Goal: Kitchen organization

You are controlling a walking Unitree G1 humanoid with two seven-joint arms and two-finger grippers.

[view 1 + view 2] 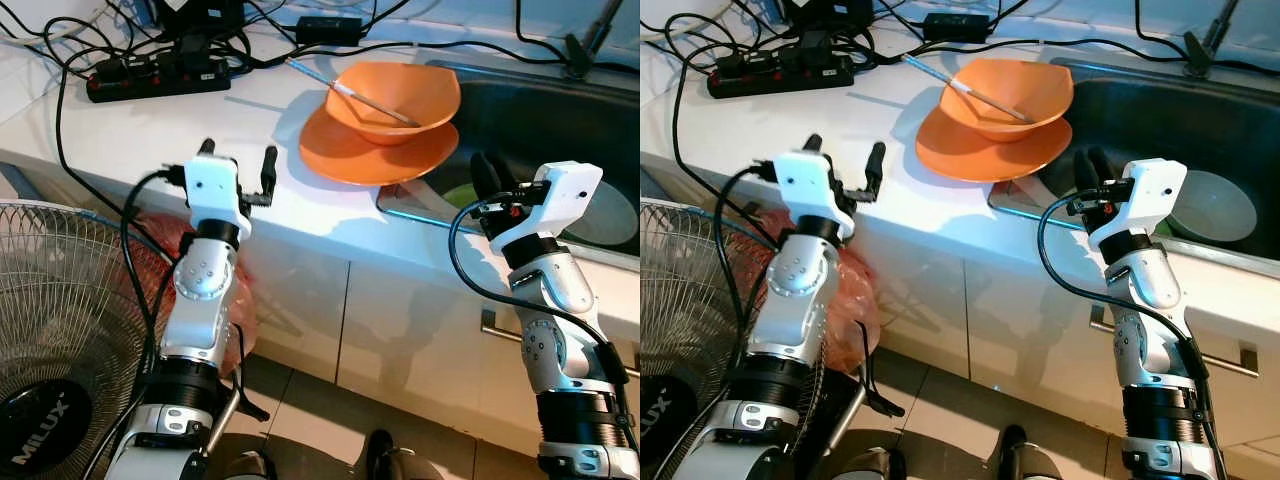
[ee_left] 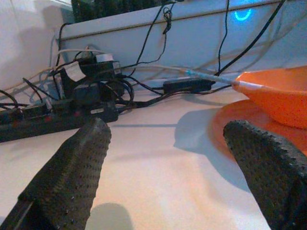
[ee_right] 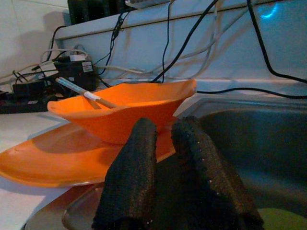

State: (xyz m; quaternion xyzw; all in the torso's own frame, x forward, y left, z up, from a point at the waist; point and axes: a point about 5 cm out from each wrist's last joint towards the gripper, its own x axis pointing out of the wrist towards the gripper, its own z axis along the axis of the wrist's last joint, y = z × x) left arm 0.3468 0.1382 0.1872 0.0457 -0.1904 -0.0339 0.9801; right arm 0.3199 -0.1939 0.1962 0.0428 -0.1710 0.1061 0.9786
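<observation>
An orange bowl (image 1: 395,95) sits on an orange plate (image 1: 345,152) on the white counter (image 1: 150,130), beside the sink. A thin utensil (image 1: 352,93) leans inside the bowl. My left gripper (image 1: 237,162) is open over the counter's front edge, left of the plate, with nothing between its fingers (image 2: 72,177). My right gripper (image 1: 490,175) is shut and empty at the sink's front left corner, just right of the plate. In the right wrist view its fingers (image 3: 134,177) point at the bowl (image 3: 129,112) and plate (image 3: 57,163).
The dark sink (image 1: 560,120) holds a grey bowl (image 1: 1210,205) and something green (image 1: 460,195). A power strip (image 1: 155,78) with tangled cables lies at the counter's back left. A fan (image 1: 50,330) and a red bag (image 1: 160,235) stand on the floor at the left.
</observation>
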